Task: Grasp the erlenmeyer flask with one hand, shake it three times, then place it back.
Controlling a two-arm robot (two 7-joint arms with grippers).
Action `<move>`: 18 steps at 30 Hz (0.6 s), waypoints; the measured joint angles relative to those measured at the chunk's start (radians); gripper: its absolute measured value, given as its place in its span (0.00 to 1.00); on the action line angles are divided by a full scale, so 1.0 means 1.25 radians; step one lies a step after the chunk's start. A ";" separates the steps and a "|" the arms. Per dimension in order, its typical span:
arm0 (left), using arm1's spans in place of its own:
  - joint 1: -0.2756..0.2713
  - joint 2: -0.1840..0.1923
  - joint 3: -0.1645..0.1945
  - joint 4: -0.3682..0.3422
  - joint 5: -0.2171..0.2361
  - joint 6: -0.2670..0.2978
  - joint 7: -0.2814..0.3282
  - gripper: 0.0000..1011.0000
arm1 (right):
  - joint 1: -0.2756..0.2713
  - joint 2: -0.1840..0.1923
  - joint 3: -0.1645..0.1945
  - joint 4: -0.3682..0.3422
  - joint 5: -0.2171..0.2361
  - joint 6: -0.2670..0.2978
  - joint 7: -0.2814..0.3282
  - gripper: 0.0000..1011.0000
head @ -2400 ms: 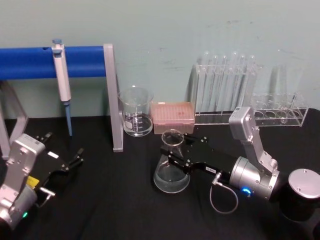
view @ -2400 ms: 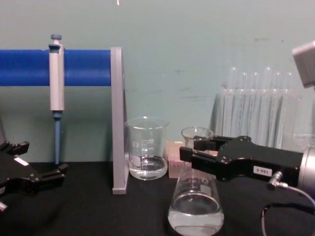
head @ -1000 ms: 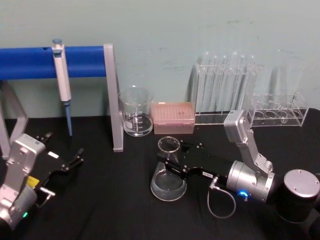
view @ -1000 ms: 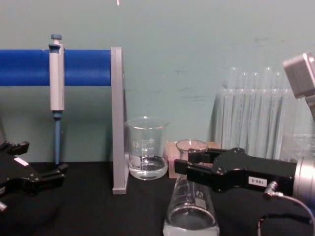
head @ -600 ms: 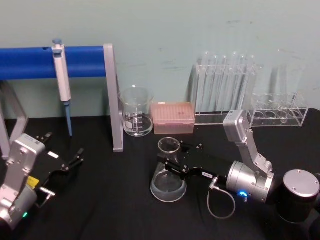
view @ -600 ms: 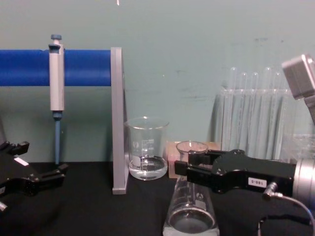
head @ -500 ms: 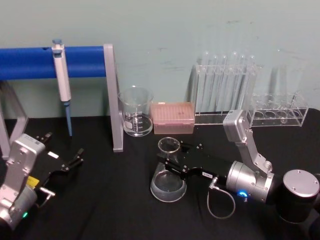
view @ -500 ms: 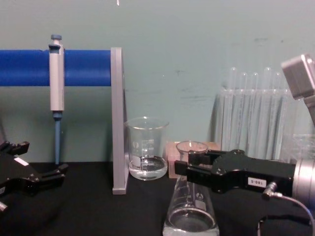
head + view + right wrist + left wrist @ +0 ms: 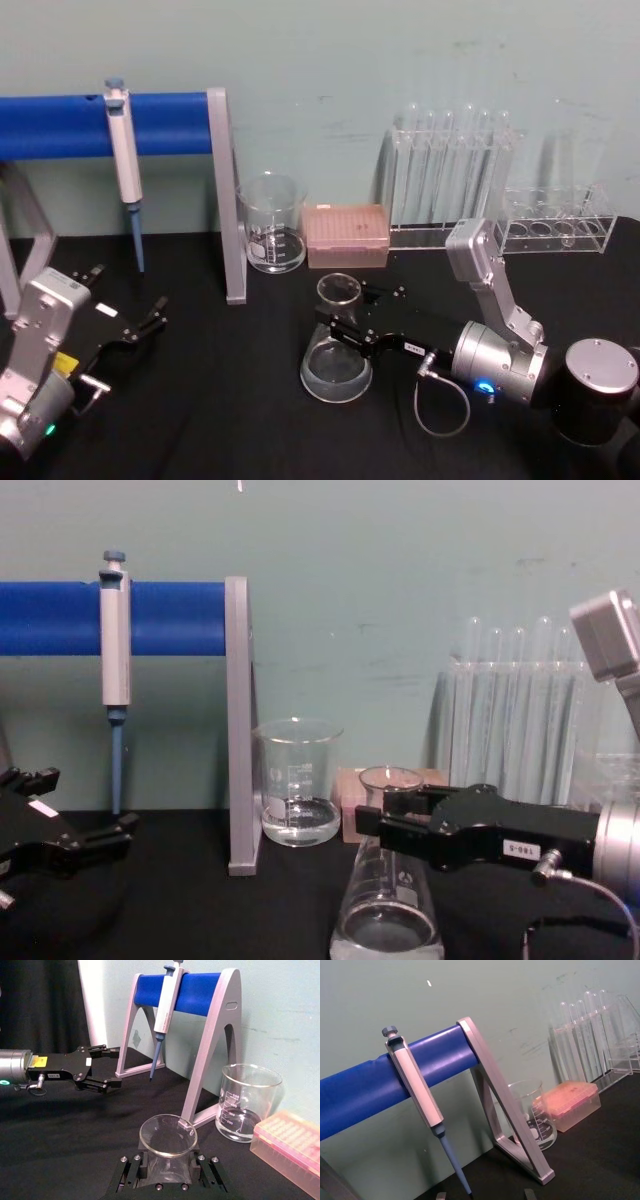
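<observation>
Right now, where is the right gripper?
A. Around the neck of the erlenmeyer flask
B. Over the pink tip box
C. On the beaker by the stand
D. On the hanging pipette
A: the right gripper has its jaws on either side of the erlenmeyer flask neck, just below the rim.

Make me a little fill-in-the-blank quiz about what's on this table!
1. The right gripper is around the flask's ____.
2. The pipette hangs on a ____ bar.
3. The box beside the beaker is ____.
4. The left gripper holds ____.

Missing words: neck; blue; pink; nothing
</observation>
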 joint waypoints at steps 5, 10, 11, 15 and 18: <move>0.000 0.000 0.000 0.000 0.000 0.000 0.000 0.99 | 0.000 0.000 0.000 0.000 -0.001 0.000 0.000 0.44; 0.000 0.000 0.000 0.000 0.000 0.000 0.000 0.99 | 0.000 0.000 0.000 0.000 -0.001 0.000 0.000 0.44; 0.000 0.000 0.000 0.000 0.000 0.000 0.000 0.99 | 0.000 0.000 0.000 0.000 -0.001 0.000 0.000 0.44; 0.000 0.000 0.000 0.000 0.000 0.000 0.000 0.99 | 0.000 0.000 0.000 0.000 -0.001 0.000 0.000 0.44; 0.000 0.000 0.000 0.000 0.000 0.000 0.000 0.99 | -0.001 0.000 0.000 0.000 -0.001 0.000 0.000 0.44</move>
